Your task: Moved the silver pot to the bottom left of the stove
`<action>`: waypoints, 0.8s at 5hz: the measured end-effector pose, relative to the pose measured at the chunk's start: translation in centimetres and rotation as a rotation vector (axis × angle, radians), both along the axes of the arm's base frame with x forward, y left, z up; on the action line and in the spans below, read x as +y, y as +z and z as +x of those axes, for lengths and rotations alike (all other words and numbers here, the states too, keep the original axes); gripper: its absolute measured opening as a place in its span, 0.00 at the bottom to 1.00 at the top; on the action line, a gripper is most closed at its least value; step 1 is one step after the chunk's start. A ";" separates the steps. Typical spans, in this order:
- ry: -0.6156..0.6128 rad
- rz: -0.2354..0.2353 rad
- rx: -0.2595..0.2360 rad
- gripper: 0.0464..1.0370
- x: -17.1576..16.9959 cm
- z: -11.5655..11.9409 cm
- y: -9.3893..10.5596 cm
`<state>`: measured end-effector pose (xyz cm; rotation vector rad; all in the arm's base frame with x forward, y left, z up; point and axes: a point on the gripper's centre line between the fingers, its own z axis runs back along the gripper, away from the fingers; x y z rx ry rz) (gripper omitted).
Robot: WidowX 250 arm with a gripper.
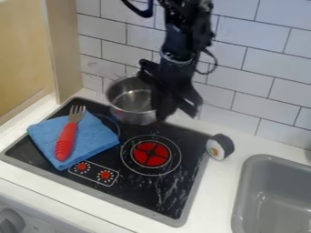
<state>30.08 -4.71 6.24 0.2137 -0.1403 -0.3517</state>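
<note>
Camera view: the shiny silver metal pot (135,108) is right up beside the black two-finger gripper (173,108), on the side toward the folded blue cloth (94,143). I'd guess it's light, stiff and a bit slippery, best pinched at its thin rim. From where I'm standing, I can't tell if the gripper is apart, together or clamped on that rim. The pot's near edge is hidden behind it, and any handle there.

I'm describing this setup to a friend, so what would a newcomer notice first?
Probably the black robot arm, hanging from the view's top edge, beside the silver pot at the back of the stove. Next, the central red burner, and the red-handled fork on the blue cloth at left.
</note>
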 end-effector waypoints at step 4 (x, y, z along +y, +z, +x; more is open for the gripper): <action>-0.247 0.000 0.012 0.02 -8.8 -5.9 -0.7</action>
